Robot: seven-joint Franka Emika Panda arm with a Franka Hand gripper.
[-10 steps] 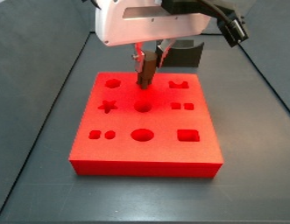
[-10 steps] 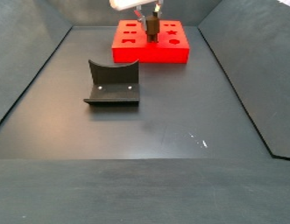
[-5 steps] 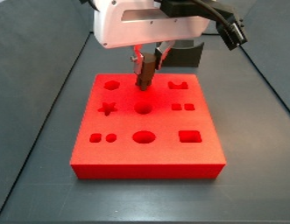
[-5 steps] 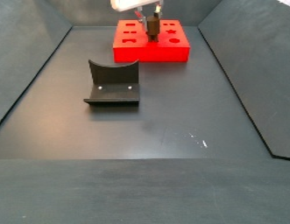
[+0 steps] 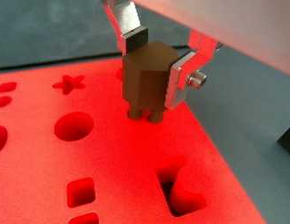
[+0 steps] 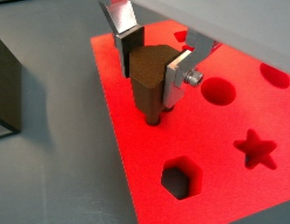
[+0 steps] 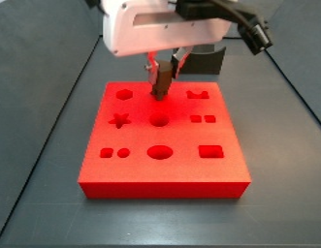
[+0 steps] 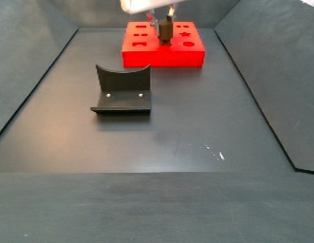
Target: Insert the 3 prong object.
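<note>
My gripper is shut on the 3 prong object, a brown upright piece with thin rods at its lower end. The silver fingers clamp it from two sides. It hangs over the red block, above the back middle of its top, with the rod tips at or just above the red surface. I cannot tell if they touch. It shows in both wrist views and both side views. The gripper also shows in the side views.
The red block has several shaped holes: a star, a hexagon, round ones and small ones. The dark fixture stands on the floor away from the block.
The gripper and the held piece have shifted only slightly over the red block. The gripper stays shut on the piece.
</note>
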